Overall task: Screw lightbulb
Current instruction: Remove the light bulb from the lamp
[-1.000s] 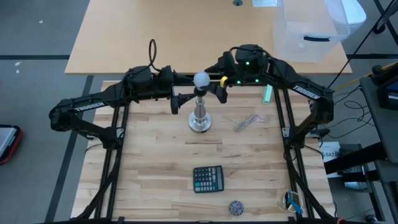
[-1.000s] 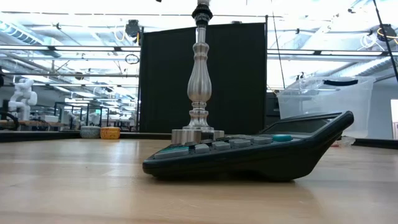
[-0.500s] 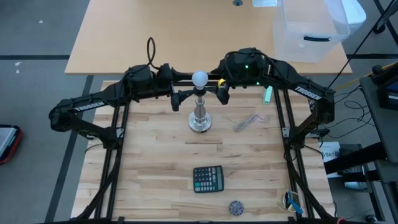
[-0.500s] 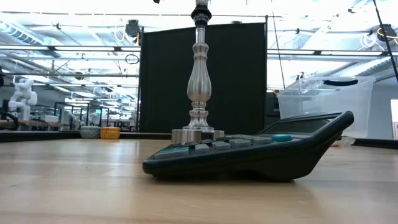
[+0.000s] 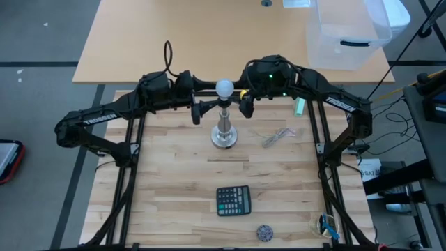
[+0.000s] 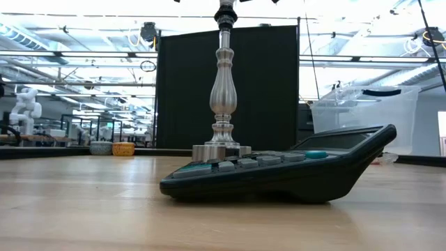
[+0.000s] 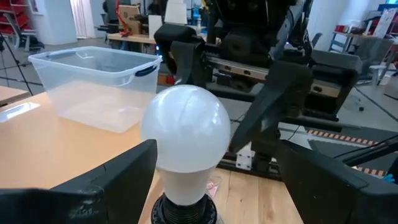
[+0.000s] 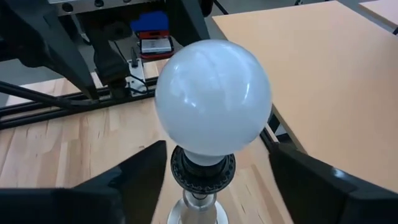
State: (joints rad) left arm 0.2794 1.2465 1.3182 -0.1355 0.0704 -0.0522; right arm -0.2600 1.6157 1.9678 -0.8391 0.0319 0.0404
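The frosted white lightbulb (image 5: 224,88) stands upright with its base in the dark socket (image 8: 202,167) on top of the silver stand (image 5: 224,134), whose round foot rests on the wooden table. My left gripper (image 5: 203,98) comes in level from the table's left, open, with its fingers (image 7: 118,180) on either side of the lightbulb (image 7: 186,127) and just short of it. My right gripper (image 5: 243,97) comes from the right, slanting down and open, and its fingers (image 8: 134,171) flank the lightbulb (image 8: 213,96) without touching it. The low view shows the stand (image 6: 223,90) behind the calculator.
A dark calculator (image 5: 233,201) lies near the front of the table, with a small ball (image 5: 263,232) closer to the near edge. A loose wire (image 5: 277,135) lies right of the stand. A clear plastic bin (image 5: 347,31) sits on the far table.
My right gripper has tipped its fingers further downward and edged a little toward the lightbulb. The lightbulb and stand have stayed where they were.
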